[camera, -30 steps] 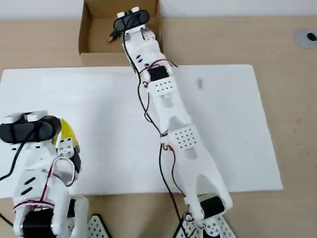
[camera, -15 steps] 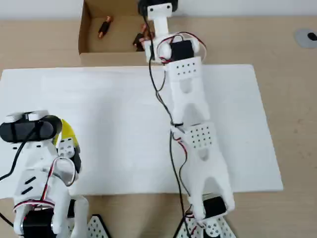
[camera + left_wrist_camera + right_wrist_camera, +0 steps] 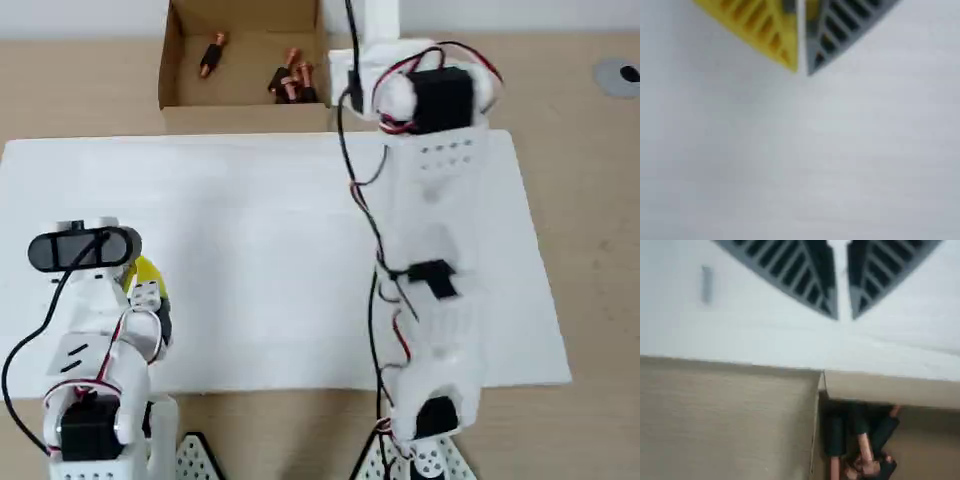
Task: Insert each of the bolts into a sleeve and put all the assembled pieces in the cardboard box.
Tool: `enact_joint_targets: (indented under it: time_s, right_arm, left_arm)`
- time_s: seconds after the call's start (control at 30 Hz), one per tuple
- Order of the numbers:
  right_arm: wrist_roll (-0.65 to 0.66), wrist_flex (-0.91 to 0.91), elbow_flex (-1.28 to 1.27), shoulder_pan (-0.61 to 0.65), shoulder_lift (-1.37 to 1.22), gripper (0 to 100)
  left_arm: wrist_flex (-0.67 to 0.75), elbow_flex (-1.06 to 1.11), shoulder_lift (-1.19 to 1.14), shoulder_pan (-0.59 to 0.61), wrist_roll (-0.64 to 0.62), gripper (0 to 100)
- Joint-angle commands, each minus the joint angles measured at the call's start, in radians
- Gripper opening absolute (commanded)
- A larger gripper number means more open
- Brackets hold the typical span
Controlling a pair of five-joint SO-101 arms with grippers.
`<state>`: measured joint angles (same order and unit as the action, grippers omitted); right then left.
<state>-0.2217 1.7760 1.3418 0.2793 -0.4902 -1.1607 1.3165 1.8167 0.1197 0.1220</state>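
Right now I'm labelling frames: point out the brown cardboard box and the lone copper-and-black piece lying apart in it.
Brown cardboard box [image 3: 240, 118]: high view, front wall.
Lone copper-and-black piece [image 3: 212, 55]: high view, its middle.

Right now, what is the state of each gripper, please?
Left gripper: closed, holding nothing.
Right gripper: nearly closed, holding nothing.
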Motion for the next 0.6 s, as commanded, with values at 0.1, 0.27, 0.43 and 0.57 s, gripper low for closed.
enact_joint_targets:
  time_s: [0.1, 0.27, 0.43, 0.57]
  right_arm:
    - [-0.003, 0.012, -0.664, 0.012, 0.469, 1.0]
    - [-0.002, 0.012, -0.992, 0.005, 0.743, 1.0]
    - [0.0, -0.012, -1.257, 0.001, 0.94, 1.0]
    - [0.006, -0.104, -1.452, -0.044, 1.067, 1.0]
  left_arm:
    - [-0.006, 0.025, 0.005, 0.064, 0.005, 1]
    - [-0.006, 0.095, 0.005, 0.083, 0.005, 1]
    - [-0.006, 0.13, 0.005, 0.083, 0.0, 1]
    - [-0.002, 0.13, 0.005, 0.08, -0.002, 1]
